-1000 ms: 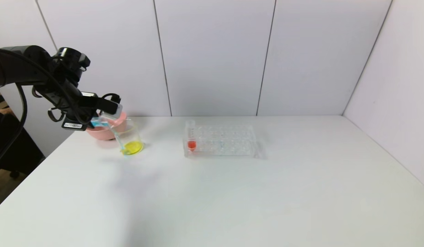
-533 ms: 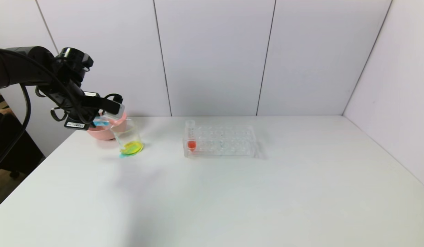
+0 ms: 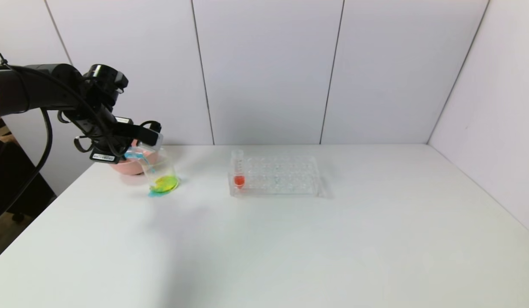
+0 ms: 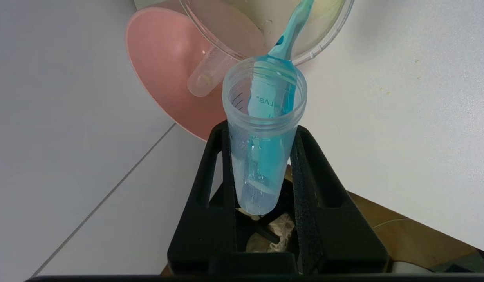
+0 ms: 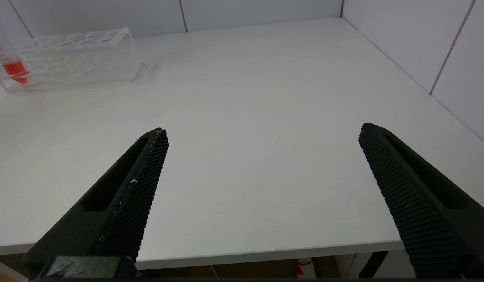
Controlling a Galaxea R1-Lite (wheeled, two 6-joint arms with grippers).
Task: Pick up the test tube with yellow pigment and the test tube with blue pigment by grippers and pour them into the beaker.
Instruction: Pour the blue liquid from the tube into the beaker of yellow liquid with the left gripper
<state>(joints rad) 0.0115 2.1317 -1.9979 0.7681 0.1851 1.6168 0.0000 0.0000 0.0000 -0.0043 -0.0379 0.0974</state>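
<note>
My left gripper [image 3: 152,137] [image 4: 261,131] is shut on the test tube with blue pigment [image 3: 138,152] [image 4: 265,129], tipped mouth-down over the beaker [image 3: 161,174] [image 4: 328,43] at the table's far left. A thin blue stream [image 4: 291,35] runs from the tube's mouth into the beaker. The beaker's yellow liquid is turning green, with blue at its base. A clear tube with a faint yellow trace [image 4: 204,80] lies in the pink bowl [image 4: 163,66]. My right gripper [image 5: 263,133] is open and holds nothing, low over the table's front edge.
The pink bowl [image 3: 121,167] stands just behind the beaker, by the table's left edge. A clear tube rack [image 3: 275,175] [image 5: 73,58] sits mid-table, with a red-tipped tube [image 3: 238,173] [image 5: 11,68] at its left end. Wall panels close the back and right sides.
My left arm has shifted slightly right with the tube still in its grip. Blue liquid has run into the beaker, and the yellow has turned greenish with blue at the base.
</note>
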